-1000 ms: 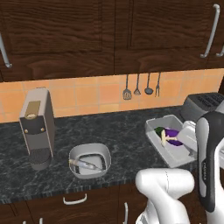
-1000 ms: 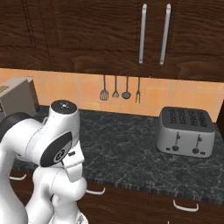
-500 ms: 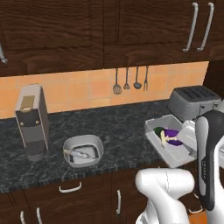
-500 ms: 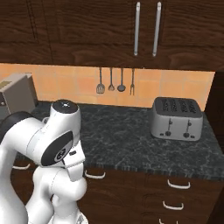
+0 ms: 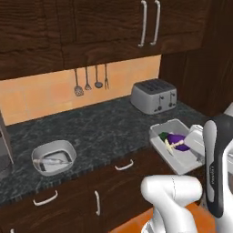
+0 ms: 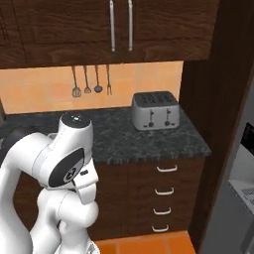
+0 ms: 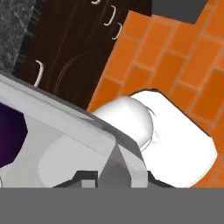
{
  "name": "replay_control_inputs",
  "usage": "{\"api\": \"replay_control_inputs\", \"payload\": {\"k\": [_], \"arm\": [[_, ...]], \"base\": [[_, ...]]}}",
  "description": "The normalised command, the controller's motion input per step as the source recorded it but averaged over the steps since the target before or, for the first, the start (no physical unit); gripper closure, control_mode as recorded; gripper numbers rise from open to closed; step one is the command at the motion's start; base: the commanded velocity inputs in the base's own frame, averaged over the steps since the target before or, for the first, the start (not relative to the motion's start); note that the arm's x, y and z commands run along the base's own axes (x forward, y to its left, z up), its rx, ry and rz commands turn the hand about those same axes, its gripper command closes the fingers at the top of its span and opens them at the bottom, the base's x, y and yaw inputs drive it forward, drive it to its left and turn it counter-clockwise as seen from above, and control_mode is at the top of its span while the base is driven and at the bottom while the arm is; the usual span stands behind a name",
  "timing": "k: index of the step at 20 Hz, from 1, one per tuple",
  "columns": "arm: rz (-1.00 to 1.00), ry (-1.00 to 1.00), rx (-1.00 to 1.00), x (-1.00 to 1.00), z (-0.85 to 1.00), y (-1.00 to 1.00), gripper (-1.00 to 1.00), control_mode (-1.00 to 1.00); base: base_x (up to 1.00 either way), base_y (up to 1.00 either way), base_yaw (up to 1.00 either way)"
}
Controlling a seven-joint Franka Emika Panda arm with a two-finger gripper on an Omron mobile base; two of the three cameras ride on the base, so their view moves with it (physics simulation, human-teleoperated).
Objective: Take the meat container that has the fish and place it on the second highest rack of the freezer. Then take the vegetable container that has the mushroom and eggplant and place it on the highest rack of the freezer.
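The vegetable container [image 5: 175, 146], a grey tray with a purple eggplant [image 5: 178, 140] and a tan mushroom [image 5: 170, 145], hangs off the counter's front edge at the right of the left base view. My gripper [image 5: 197, 137] is shut on its right rim. In the hand view the fingertips [image 7: 117, 176] pinch the tray's grey wall [image 7: 57, 114], with the eggplant [image 7: 8, 135] purple at the left. The meat container [image 5: 53, 157] with the silvery fish [image 5: 50, 160] sits on the dark counter at the left. A grey refrigerator front [image 6: 244, 198] edges in at the right; the freezer racks are out of view.
A silver toaster [image 5: 154, 96] stands at the back of the counter [image 5: 104, 127], to the right of the hanging utensils [image 5: 91, 79]. Dark drawers [image 6: 163, 198] run below the counter, and a tall dark panel [image 6: 218, 99] ends it. The floor is orange tile [image 7: 175, 65].
The whole picture has shifted: the base has moved right, so the counter, toaster and fish tub slid left in view. The vegetable container stays in the gripper.
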Motion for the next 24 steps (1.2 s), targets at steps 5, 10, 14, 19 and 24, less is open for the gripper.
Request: {"api": "replay_control_inputs", "payload": {"k": [5,10,14,19,24], "arm": [[0.0,0.0,0.0,0.0,0.0,0.0,1.0,1.0],[0.0,0.0,0.0,0.0,0.0,0.0,1.0,1.0],[0.0,0.0,0.0,0.0,0.0,0.0,1.0,1.0],[0.0,0.0,0.0,0.0,0.0,0.0,1.0,1.0],[0.0,0.0,0.0,0.0,0.0,0.0,1.0,1.0]], "base": [[-0.53,0.0,-0.56],[-0.23,0.01,-0.71],[0.0,0.01,-0.83],[0.0,0.0,-0.8],[0.03,0.0,-0.84]]}}
